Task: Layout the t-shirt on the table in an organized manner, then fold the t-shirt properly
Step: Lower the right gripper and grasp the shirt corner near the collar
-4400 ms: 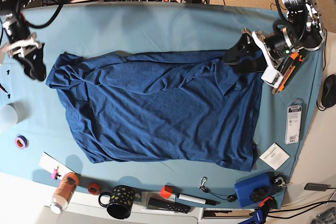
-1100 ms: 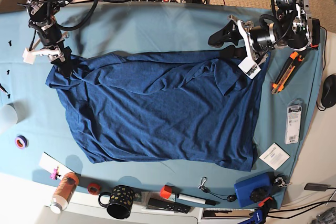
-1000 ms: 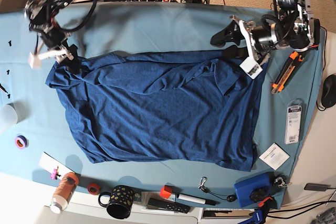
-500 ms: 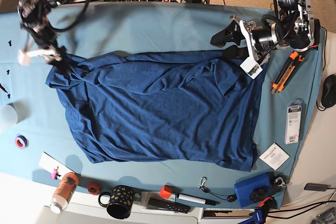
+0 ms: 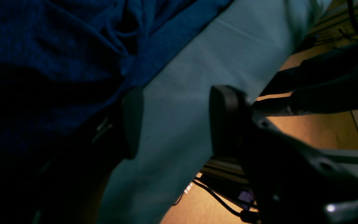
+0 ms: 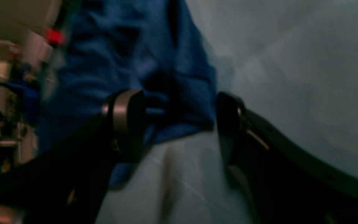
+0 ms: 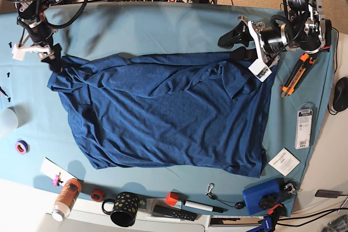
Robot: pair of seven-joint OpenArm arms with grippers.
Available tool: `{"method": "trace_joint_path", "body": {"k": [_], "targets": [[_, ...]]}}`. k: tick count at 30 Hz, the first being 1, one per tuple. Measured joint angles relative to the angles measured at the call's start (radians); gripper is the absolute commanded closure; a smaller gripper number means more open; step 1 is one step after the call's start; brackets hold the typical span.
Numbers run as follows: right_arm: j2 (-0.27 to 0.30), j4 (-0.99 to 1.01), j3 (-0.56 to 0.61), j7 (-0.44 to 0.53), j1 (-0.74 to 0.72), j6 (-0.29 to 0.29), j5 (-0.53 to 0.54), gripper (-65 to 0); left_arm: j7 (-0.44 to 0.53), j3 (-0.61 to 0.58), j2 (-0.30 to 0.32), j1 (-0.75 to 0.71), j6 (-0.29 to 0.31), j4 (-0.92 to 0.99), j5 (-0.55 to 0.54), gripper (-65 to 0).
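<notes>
I see the dark navy-blue heathered t-shirt (image 7: 163,112) spread, wrinkled, on the teal-clothed desk (image 7: 163,25). My left tool (image 5: 172,121) gapes wide, empty, beside its edge; my right tool (image 6: 179,124) straddles a corner fold, jaws wide.

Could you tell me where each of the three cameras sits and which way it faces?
Base: overhead, looking down on the table, t-shirt and both arms.
Left wrist: on the left arm, looking past the open left claw at the shirt's edge and teal cloth.
Right wrist: on the right arm, looking past the open right claw at a shirt corner.
Shared: all three show the t-shirt on the teal cloth.
</notes>
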State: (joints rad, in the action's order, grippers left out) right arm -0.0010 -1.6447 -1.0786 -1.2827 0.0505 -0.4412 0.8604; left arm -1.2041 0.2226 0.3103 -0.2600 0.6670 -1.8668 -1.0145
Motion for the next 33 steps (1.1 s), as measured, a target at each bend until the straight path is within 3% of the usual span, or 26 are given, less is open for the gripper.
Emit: {"method": "trace_joint_path", "body": {"k": [4,6,12,20,26,33], "targets": [[0.001,0.0,0.0,0.0,-0.001,0.0,-0.017,-35.7,0.0,0.0,0.0,0.0,0.0,0.0,0.0,-31.7],[0.004,0.0,0.003,0.001,0.0,0.002,-0.037,-39.0,0.0,0.0,0.0,0.0,0.0,0.0,0.0,-31.7],[0.04,0.001,0.082,0.031,0.002,0.039,-0.086,-41.2,0.0,0.0,0.0,0.0,0.0,0.0,0.0,-31.7],[0.034,0.001,0.175,0.076,-0.011,0.045,-0.128,-41.2,0.0,0.0,0.0,0.0,0.0,0.0,0.0,-31.7],[0.033,0.001,0.176,0.04,-0.013,0.06,-0.127,-41.2,0.0,0.0,0.0,0.0,0.0,0.0,0.0,-31.7],[-0.003,0.001,0.172,0.069,0.005,0.072,-0.134,-41.2,0.0,0.0,0.0,0.0,0.0,0.0,0.0,-31.7]]}}
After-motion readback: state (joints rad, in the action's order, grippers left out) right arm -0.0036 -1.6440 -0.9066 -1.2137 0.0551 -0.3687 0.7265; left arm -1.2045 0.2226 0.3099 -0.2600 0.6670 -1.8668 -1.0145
